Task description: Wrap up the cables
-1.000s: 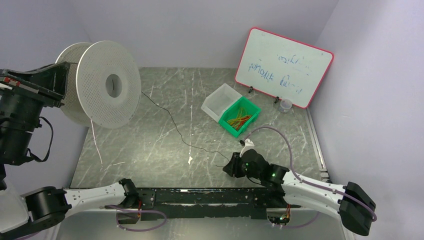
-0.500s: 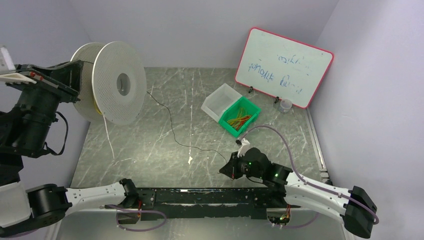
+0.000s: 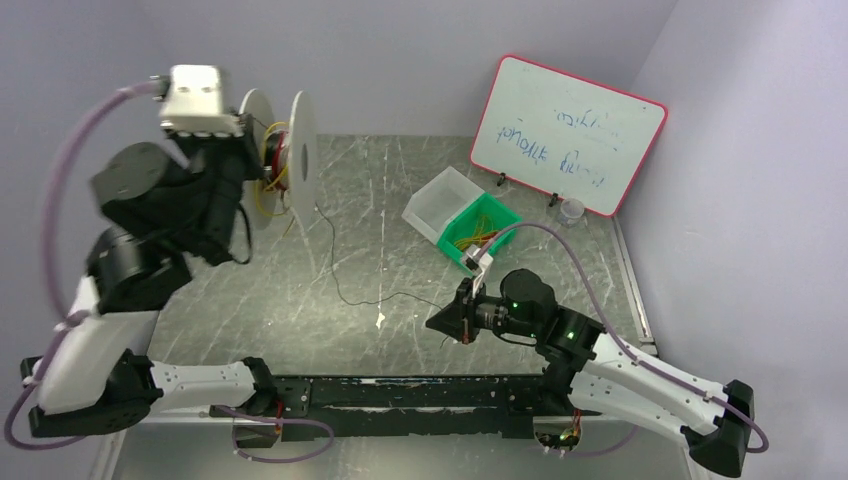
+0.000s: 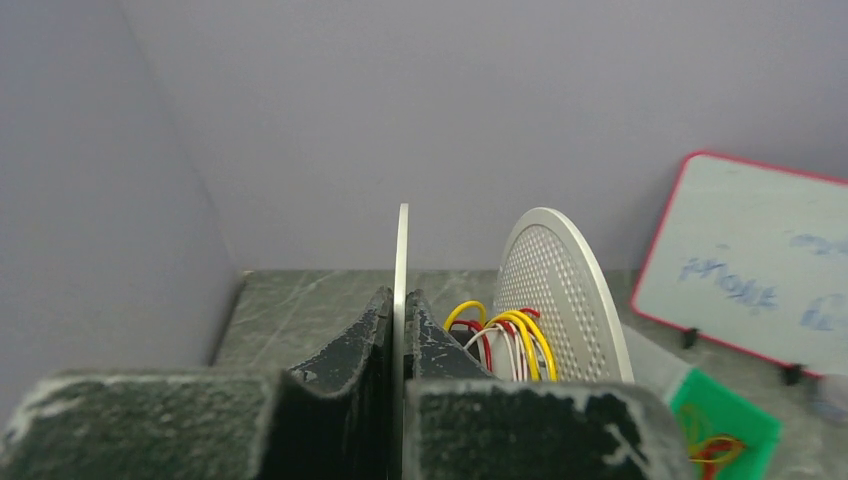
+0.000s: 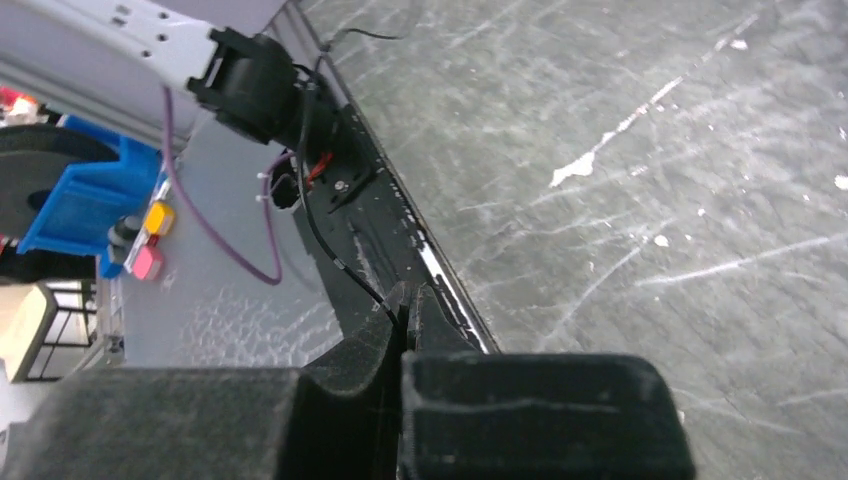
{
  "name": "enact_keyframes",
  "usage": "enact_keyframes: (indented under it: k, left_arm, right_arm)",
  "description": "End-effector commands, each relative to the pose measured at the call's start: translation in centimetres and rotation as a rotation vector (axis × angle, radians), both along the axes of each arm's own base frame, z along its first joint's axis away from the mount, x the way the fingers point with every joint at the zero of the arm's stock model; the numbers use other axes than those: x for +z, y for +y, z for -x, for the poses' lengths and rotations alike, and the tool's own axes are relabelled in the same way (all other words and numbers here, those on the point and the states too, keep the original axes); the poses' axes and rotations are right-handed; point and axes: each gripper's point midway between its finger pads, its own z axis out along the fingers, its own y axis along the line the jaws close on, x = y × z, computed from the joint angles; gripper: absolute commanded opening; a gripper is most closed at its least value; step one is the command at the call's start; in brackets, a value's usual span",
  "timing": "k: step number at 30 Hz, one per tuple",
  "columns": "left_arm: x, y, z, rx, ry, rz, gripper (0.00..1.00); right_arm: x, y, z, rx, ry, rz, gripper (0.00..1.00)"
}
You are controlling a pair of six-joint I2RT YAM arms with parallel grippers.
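My left gripper [image 3: 244, 152] is shut on one flange [image 4: 401, 250] of a white perforated spool [image 3: 303, 155] and holds it raised at the back left, edge-on to the top camera. Yellow, red and white cables [image 4: 512, 335] are wound on its hub [image 3: 275, 160]. A thin black cable [image 3: 334, 262] runs from the spool down across the table to my right gripper [image 3: 440, 324]. In the right wrist view, that gripper [image 5: 408, 296] is shut on the end of the black cable [image 5: 335, 255], raised over the table's near part.
A green bin [image 3: 492, 228] holding several loose coloured cables stands beside a clear bin [image 3: 438, 204] at mid-right. A red-framed whiteboard [image 3: 570, 135] leans at the back right with a small cup [image 3: 572, 210] before it. Purple walls enclose the table.
My left arm has swung the spool rightward and turned it from face-on to edge-on. The black cable's slack has shifted. My right gripper has moved slightly left and risen, now shut on the cable end.
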Motion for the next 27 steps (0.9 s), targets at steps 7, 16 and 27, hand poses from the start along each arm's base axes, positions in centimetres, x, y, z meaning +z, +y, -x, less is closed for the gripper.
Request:
enact_keyframes:
  k: [7, 16, 27]
  left_arm:
    - [-0.6, -1.1, -3.9, 0.264, -0.062, -0.165, 0.07]
    - [-5.9, -1.6, -11.1, 0.227, 0.064, -0.155, 0.07]
    - [-13.0, 1.0, -18.0, 0.260, 0.233, -0.185, 0.07]
  right_arm:
    - [7.0, -0.5, 2.2, 0.164, -0.145, -0.029, 0.00]
    - [12.5, 0.5, 4.5, 0.354, -0.203, -0.077, 0.00]
    - [21.5, -0.4, 5.8, 0.431, -0.356, -0.143, 0.00]
